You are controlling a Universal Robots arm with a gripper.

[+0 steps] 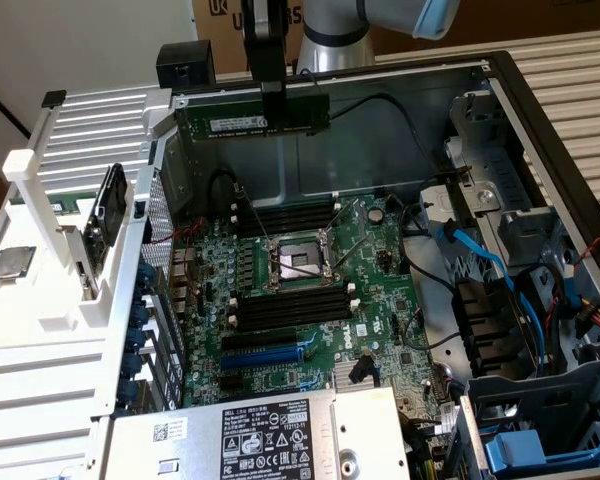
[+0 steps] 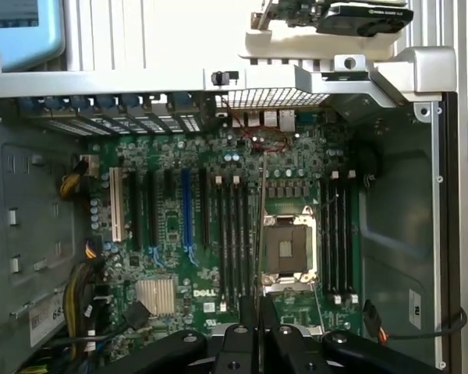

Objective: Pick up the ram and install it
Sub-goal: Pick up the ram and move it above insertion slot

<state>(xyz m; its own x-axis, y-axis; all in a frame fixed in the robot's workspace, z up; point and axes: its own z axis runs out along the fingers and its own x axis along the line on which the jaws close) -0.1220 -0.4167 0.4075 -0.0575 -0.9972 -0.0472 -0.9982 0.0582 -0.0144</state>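
Currently I'm gripping the ram (image 1: 230, 122) in the nearly closed hand (image 1: 273, 104), hovering over the case (image 1: 380, 150), far side, clear of the memory slots (image 1: 290, 305). Carry step, I judge, not yet seated; insertion is calling for edge-to-slot alignment.

The arm (image 1: 330, 35) comes in from beyond the motherboard (image 1: 310, 290), on the side farthest from the exterior camera, its grey joint with a blue cap held high. The wrist points straight down at the motherboard. The black gripper (image 1: 274, 105) hangs well above the motherboard, apart from it. Its jaws are pinched narrow on the ram (image 1: 252, 122), gripping the upper edge near the middle, so the stick hangs level. The fingers (image 2: 246, 319) stand close together, facing the motherboard squarely.
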